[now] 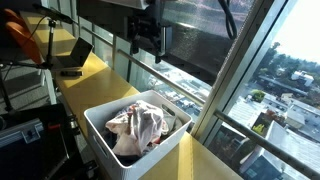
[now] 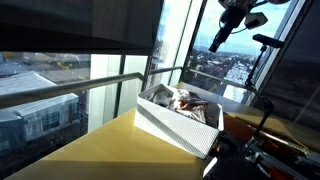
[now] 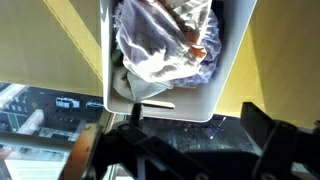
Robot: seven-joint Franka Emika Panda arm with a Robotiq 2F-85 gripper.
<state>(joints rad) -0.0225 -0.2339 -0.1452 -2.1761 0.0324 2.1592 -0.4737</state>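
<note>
The fingers (image 3: 257,125) are held spread and empty, high above the crumpled cloth (image 1: 138,128) lying in the white bin (image 1: 104,142) on the yellow tabletop (image 1: 95,70); any descent is best centred, clear of the walls

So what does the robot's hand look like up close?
The gripper is black and blocky, like a boxy claw. In the wrist view its two fingers are thick, dark and chunky. In an exterior view the arm above it has paler, rounded parts. It all shows dark against the daylight, so no markings or stickers can be made out.
</note>
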